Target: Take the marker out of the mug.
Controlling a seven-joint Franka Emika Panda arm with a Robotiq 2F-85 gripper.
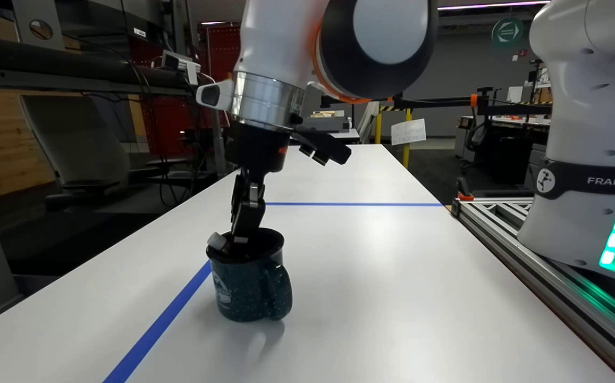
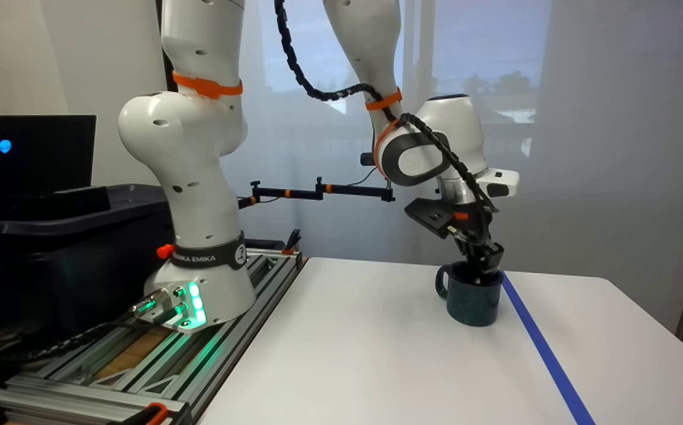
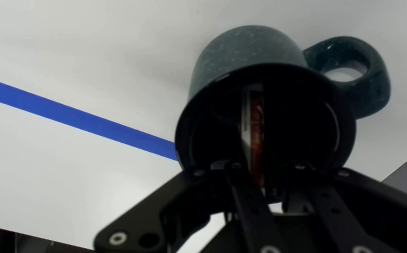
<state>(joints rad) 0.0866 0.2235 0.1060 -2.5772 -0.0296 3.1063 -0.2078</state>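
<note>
The mug is dark blue-green and speckled, with a black rim, and stands upright on the white table in both exterior views [image 1: 246, 292] [image 2: 472, 308]. It also shows in the wrist view [image 3: 249, 49]. The marker leans inside it. Its red and white body [image 3: 256, 137] shows in the wrist view, and its pale cap [image 1: 217, 242] pokes over the rim in an exterior view. My gripper [image 3: 267, 168] reaches into the mug's mouth, also in both exterior views [image 1: 243, 236] [image 2: 486, 273]. Its narrow finger gap looks filled by the marker. The fingertips are dark and partly hidden.
A blue tape line [image 1: 161, 324] runs along the table beside the mug. The mug's handle [image 1: 280, 292] faces the robot base [image 1: 594, 213]. The metal rail [image 1: 541, 298] borders the table on the base side.
</note>
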